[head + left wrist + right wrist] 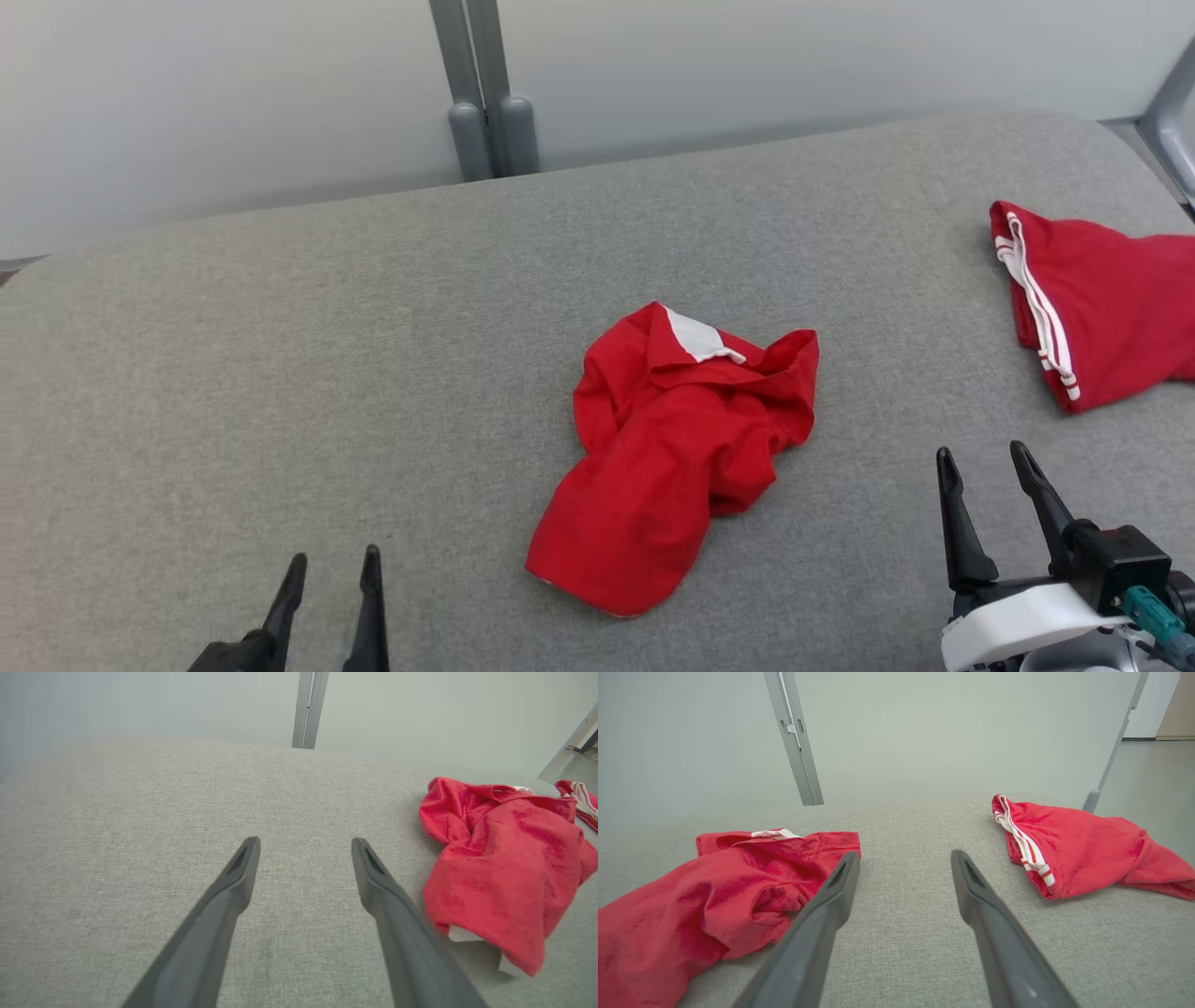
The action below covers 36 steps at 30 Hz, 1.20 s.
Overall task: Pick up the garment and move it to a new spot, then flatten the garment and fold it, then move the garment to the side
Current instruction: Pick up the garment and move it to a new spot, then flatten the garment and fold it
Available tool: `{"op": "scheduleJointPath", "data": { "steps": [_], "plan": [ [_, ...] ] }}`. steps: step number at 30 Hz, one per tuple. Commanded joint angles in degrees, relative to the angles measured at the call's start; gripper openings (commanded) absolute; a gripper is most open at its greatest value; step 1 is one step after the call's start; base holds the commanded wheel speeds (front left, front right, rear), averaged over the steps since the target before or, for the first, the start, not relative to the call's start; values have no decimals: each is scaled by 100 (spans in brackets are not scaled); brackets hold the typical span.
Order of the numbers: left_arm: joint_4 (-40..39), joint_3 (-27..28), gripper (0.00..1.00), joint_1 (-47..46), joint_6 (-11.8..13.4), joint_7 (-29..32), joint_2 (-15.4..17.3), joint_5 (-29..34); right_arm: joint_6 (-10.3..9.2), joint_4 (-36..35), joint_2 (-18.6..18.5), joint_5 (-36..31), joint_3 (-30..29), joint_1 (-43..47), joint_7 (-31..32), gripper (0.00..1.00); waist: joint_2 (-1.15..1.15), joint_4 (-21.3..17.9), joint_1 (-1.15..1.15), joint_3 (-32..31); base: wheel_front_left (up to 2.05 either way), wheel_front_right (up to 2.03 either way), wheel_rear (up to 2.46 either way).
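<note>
A crumpled red garment (677, 448) with a white patch near its top lies bunched in the middle of the grey padded table (327, 373). In the left wrist view the garment (504, 872) sits to the right of my fingers; in the right wrist view the garment (714, 900) lies to the left. My left gripper (333, 565) stands open at the lower left, apart from the cloth, nothing between its fingers. My right gripper (985, 457) is open at the lower right, also empty and clear of the cloth.
A second red garment (1097, 303) with white stripes lies at the table's right edge, also seen in the right wrist view (1083, 851). A grey post (485, 93) stands behind the table against a pale wall. Bare grey surface spreads to the left.
</note>
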Motion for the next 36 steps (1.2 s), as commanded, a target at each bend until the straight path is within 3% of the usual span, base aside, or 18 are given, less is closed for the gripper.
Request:
{"op": "scheduleJointPath", "data": {
  "steps": [1, 8, 16, 24, 36],
  "plan": [
    [-62, 169, 100, 131, -67, -44, -60, 107, -3, -7, -16, -47, -29, 110, 2, 100, 0, 334, 0, -293, 0, 0, 0],
    [-208, 1018, 100, 526, -526, -37, -505, 678, -3, 161, -3, -156, -56, 277, 2, 100, 0, 548, 0, -384, 0, 0, 0],
    [-151, 1500, 100, 543, -905, -39, -756, 1014, -3, 218, 25, -168, -35, 268, 2, 100, 0, 567, 0, -367, 0, 0, 0],
    [-135, 1642, 100, 458, -1046, -39, -801, 1125, -3, 229, 10, -163, 9, 223, 2, 100, 0, 552, 0, -326, 0, 0, 0],
    [-142, 1576, 100, 431, -1024, -39, -804, 1032, -3, 247, 4, -138, 73, 175, 2, 100, 0, 551, 0, -280, 0, 0, 0]
  ]
}}
